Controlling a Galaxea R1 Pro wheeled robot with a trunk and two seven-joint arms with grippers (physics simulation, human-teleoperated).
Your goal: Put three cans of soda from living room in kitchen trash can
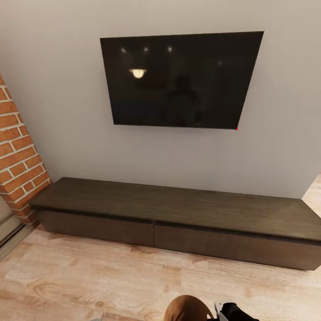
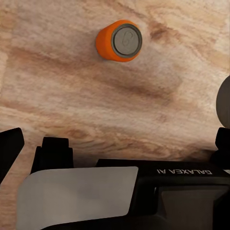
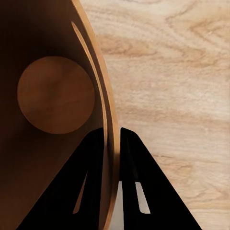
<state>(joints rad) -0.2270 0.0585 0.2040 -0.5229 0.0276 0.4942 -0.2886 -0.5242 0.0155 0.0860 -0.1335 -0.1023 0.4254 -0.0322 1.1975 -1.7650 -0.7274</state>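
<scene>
Right hand (image 3: pixel 111 143) is pinching the trash can (image 3: pixel 52 91) by its rim. An orange soda can (image 2: pixel 120 40) stands upright on the floor (image 2: pixel 72 86) around 12 o'clock from the left wrist camera; can't tell that hand's state.

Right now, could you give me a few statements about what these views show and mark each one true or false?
1. The right gripper pinches the wall of the trash can, one finger inside and one outside. True.
2. An orange soda can stands on the wood floor in the left wrist view. True.
3. A soda can lies at the bottom of the trash can. False: the round orange-brown bottom is bare.
4. The TV stands on the low cabinet. False: it hangs on the wall, well above the cabinet.
5. The brick column is at the left end of the cabinet in the head view. True.
6. The can in the left wrist view is dark blue. False: it is orange with a grey top.
</scene>
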